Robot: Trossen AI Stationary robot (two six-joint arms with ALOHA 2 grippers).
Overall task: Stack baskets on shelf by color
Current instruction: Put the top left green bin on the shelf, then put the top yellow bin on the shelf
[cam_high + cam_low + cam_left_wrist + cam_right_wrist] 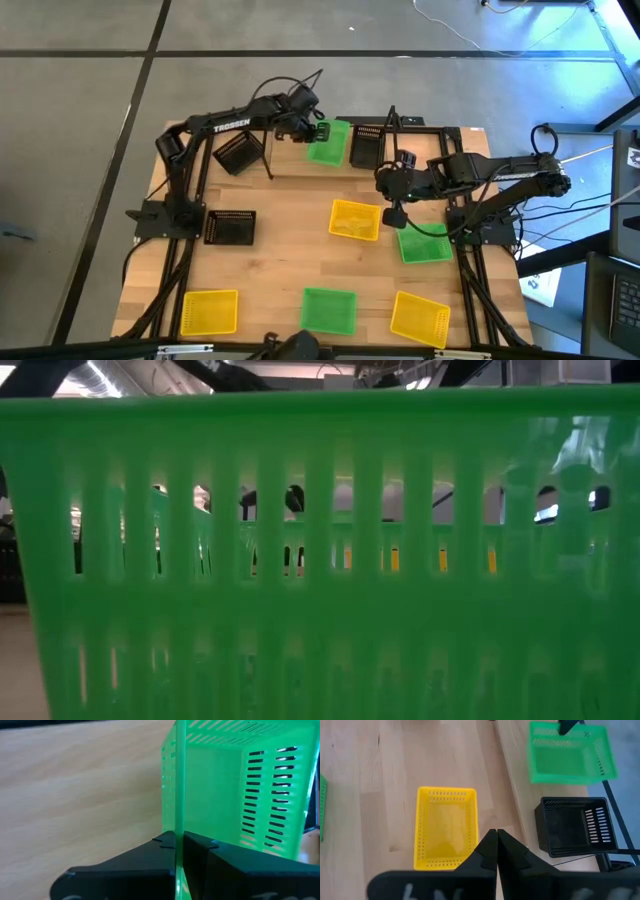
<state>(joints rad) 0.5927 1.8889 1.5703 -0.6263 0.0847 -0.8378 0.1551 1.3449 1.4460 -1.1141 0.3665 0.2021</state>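
Note:
My left gripper [312, 130] [179, 838] is at the table's far edge, shut on a green basket [328, 142] [570, 752] over the shelf. A black basket [365, 148] [572, 825] stands on the shelf just right of it. My right gripper [393, 214] [496, 838] hangs shut and empty over the table's middle, above a yellow basket [355, 220] [447, 827] that lies flat on its bottom. Another green basket [425, 243] lies on the table right of the yellow one. My left gripper pinches one thin side wall of the green basket at its rim [180, 822], one finger inside the basket and one outside. The fingers [150, 855] slant down from the table's left. The basket hangs tilted below them, seemingly off the wood.
On the left lie two black baskets [238, 152] [230, 227], the farther one tilted. Along the near edge lie a yellow basket [210, 312], a green one [328, 310] [320, 560] that fills the low view, and another yellow one [420, 318].

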